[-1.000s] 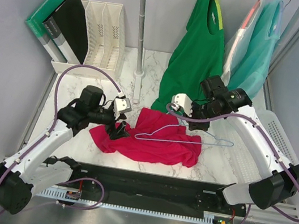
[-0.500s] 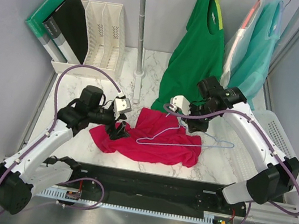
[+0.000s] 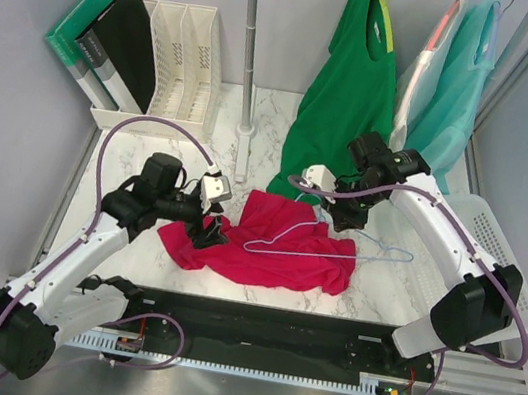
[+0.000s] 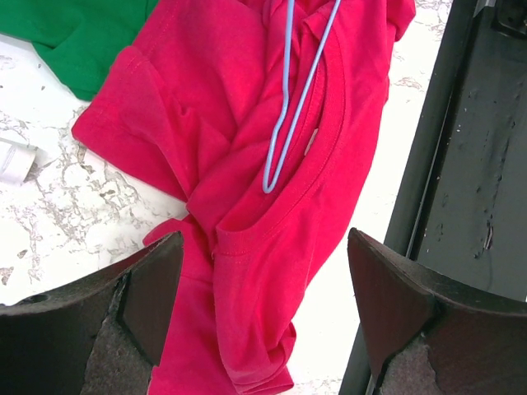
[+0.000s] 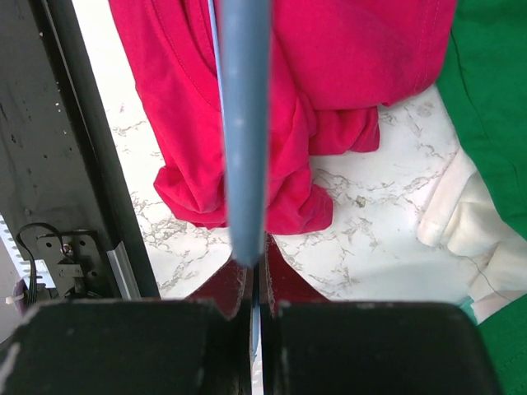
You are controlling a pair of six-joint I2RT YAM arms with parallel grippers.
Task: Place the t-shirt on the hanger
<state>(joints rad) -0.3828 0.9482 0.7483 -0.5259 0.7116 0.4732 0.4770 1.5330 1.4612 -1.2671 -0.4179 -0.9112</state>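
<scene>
Progress: early | t-shirt (image 3: pixel 274 260) crumpled on table (image 3: pixel 134 247), hanger (image 5: pixel 243 123) tip lying on it near collar, not inside | right gripper (image 5: pixel 255 288) clamped on hanger | left gripper (image 4: pixel 263 304) open, empty, over shirt | threading remains

hanger (image 5: pixel 243 123) over t-shirt (image 3: pixel 274 260), hung shirts (image 3: pixel 346 100) behind

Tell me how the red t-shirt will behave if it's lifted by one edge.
Probably floppy: the t-shirt lies bunched in soft folds, so it should drape and sag. It looks thin, so it is likely light. It could catch on the wire hanger held over it.
</scene>
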